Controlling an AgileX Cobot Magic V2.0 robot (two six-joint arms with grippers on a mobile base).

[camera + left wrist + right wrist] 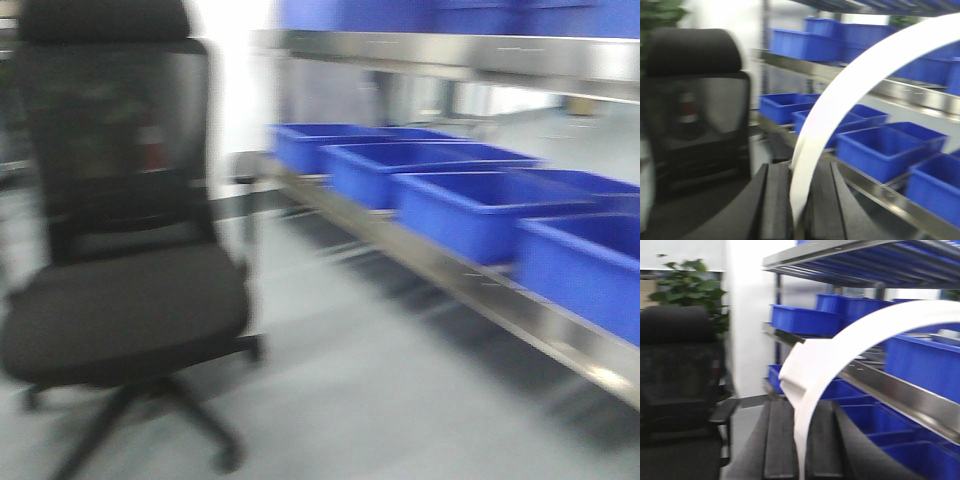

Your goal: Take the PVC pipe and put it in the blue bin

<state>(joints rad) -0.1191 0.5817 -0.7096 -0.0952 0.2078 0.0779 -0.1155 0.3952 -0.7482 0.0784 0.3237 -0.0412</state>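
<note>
In the left wrist view, a white curved PVC pipe piece (850,95) arches up and to the right from between the black fingers of my left gripper (799,200), which is shut on its lower end. In the right wrist view, a white curved pipe piece (840,347) with a stepped end likewise rises from my right gripper (801,445), which is shut on it. Open blue bins (470,200) stand in a row on a low steel shelf to the right; they also show in the left wrist view (880,150) and the right wrist view (805,320). Neither gripper shows in the front view.
A black mesh office chair (120,300) stands at the left on the grey floor. The steel shelving rack (450,55) carries more blue bins on its upper levels. A green plant (690,285) stands behind the chair. All views are motion-blurred.
</note>
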